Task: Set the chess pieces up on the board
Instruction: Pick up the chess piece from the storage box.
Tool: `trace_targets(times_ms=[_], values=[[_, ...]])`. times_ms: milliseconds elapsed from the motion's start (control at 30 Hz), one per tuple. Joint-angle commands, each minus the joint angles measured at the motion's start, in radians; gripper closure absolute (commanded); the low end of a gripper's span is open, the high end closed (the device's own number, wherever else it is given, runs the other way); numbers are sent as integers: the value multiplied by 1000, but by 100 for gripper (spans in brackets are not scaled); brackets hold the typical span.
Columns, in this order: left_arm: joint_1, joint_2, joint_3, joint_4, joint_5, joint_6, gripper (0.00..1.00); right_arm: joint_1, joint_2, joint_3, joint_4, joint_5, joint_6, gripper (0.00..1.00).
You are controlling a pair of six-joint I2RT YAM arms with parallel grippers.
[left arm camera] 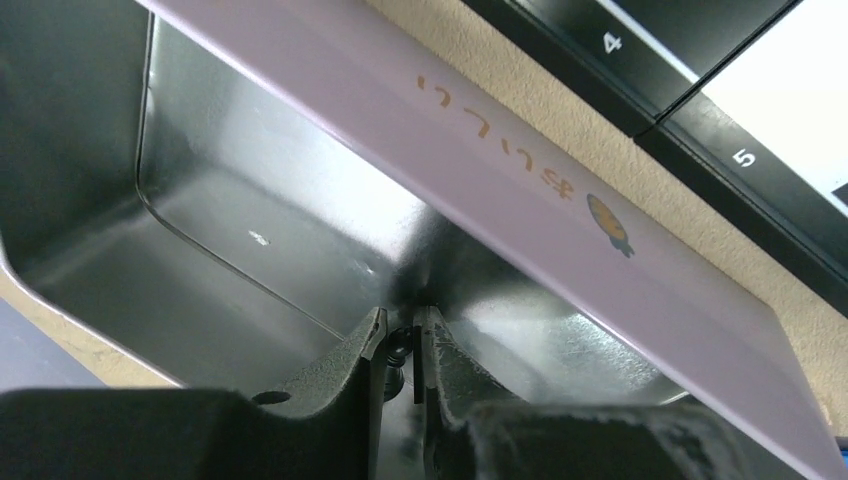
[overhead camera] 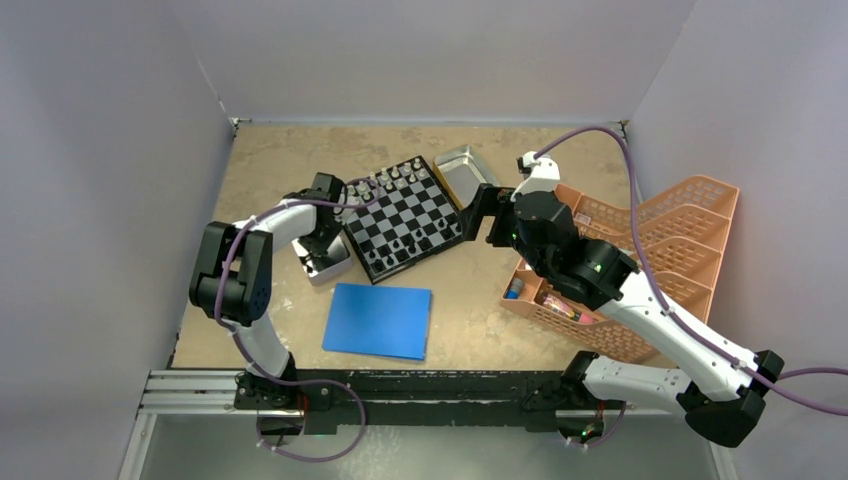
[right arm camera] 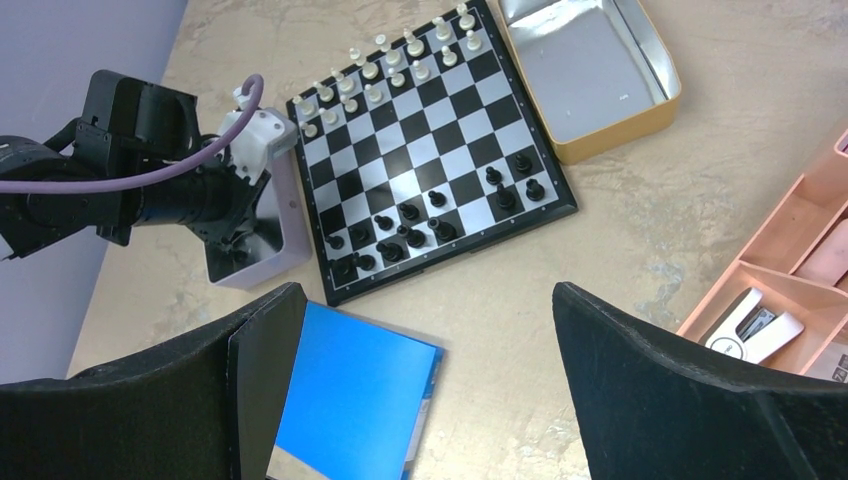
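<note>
The board (overhead camera: 400,212) lies at the table's middle back, also in the right wrist view (right arm camera: 440,140). Silvery-white pieces (right arm camera: 385,70) stand on its far rows. Black pieces (right arm camera: 420,225) stand loosely over its near rows. My left gripper (left arm camera: 402,340) is down inside a small lilac-walled metal tin (left arm camera: 250,230) left of the board. It is shut on a tiny black chess piece (left arm camera: 400,348). The board's numbered black border (left arm camera: 640,60) shows just beyond the tin. My right gripper (right arm camera: 425,300) is open and empty, held high by the board's right corner (overhead camera: 480,215).
A blue sheet (overhead camera: 378,320) lies in front of the board. A second metal tin (overhead camera: 465,170) with a yellow rim sits at the board's back right. An orange basket (overhead camera: 650,260) with small items stands on the right. Walls enclose the table.
</note>
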Motion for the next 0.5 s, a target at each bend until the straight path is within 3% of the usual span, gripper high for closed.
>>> trace_targets(times_ms=[0, 233, 467], values=[[4, 22, 39, -25, 40, 1, 87, 1, -29, 34, 34, 33, -13, 4], [4, 4, 155, -44, 37, -38, 100, 1, -63, 33, 80, 37, -12, 5], [-1, -44, 296, -90, -43, -157, 100, 1, -48, 81, 83, -17, 8, 5]])
